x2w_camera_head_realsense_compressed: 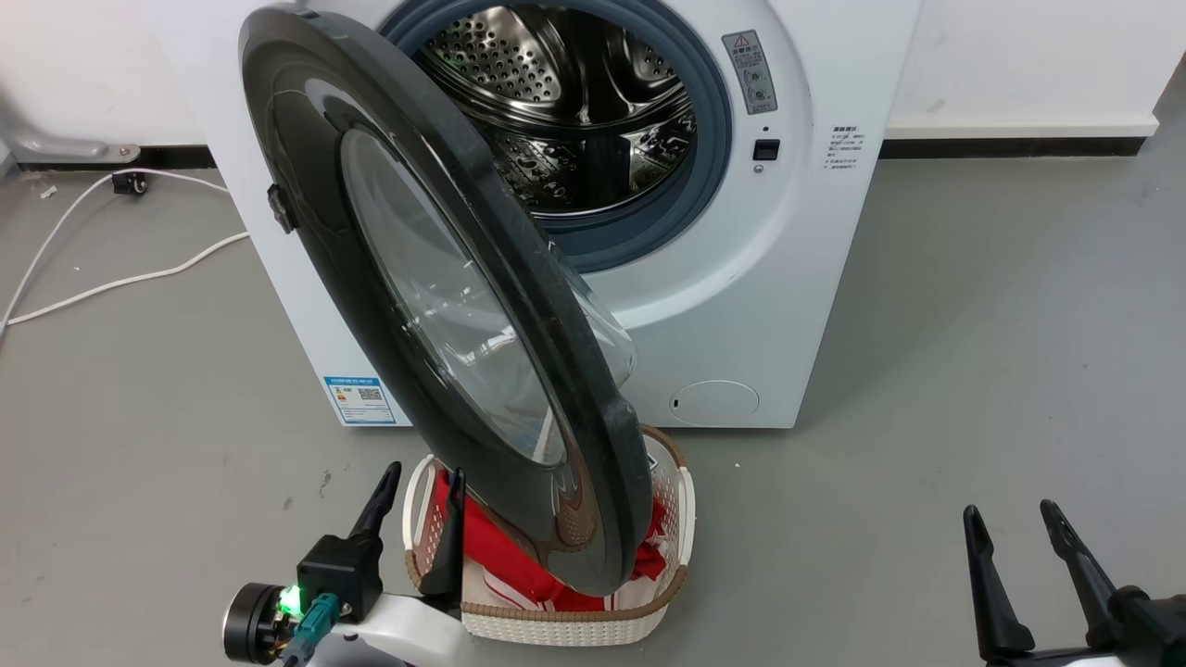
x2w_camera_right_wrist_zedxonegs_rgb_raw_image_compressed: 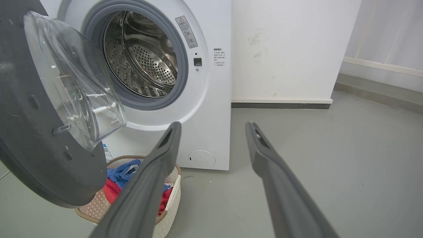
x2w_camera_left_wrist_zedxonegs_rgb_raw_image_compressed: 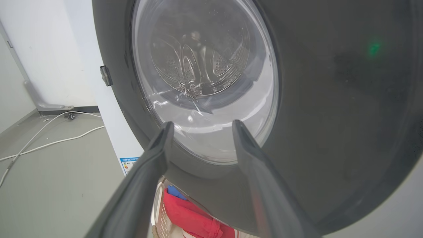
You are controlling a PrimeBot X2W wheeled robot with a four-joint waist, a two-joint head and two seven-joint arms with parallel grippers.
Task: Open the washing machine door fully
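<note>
Starting at the left of the head view: a white cable [x2w_camera_head_realsense_compressed: 111,278] snakes over the grey floor in the upper left, running behind the washing machine. At the lower left sits the left gripper [x2w_camera_head_realsense_compressed: 424,472], fingers spread and holding nothing. In its wrist view the tips frame the lower part of the glass, very close to the outer face, but I can't tell if they actually touch.

Centre-left is the washing machine door [x2w_camera_head_realsense_compressed: 445,306], standing roughly half open from its hinge side on the left. Its free edge hangs over the laundry basket [x2w_camera_head_realsense_compressed: 574,635], which has red clothes in it. Behind it, top centre, the washing machine [x2w_camera_head_realsense_compressed: 741,306] has its steel drum exposed. In the lower right corner is the right gripper [x2w_camera_head_realsense_compressed: 1008,508], also spread and empty, well apart from the door.

My take on handling: the door is rigid and probably fairly heavy, but it should swing easily on its hinge. The glossy black face looks slippery, so pinching it won't work. I'd push or hook at the thick rim on the free edge, far from the hinge, and keep off the clear bowl, which I'd treat as the fragile bit.
</note>
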